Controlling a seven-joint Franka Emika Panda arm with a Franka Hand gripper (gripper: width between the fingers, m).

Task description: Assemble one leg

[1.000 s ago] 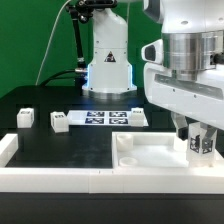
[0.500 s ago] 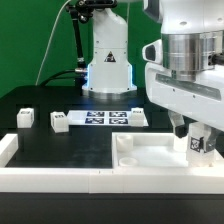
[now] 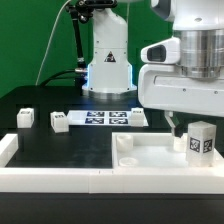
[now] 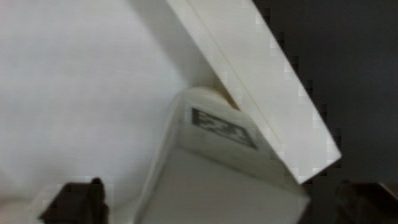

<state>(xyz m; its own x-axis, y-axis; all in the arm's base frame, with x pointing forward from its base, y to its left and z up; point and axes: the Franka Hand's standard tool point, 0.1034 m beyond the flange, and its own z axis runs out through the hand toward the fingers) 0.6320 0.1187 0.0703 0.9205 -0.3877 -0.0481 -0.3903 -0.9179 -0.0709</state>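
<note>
White tagged leg (image 4: 222, 135) beside a slanted white edge, 2 dark fingertips (image 4: 80, 200) below.

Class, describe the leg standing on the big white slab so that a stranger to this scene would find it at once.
Start at the large white recessed slab filling the front of the exterior view. Near its front corner on the exterior view's right, below the end effector, stands the leg, a small upright white block with a black-and-white tag. The other small white blocks sit on the black table, not on the slab.
</note>
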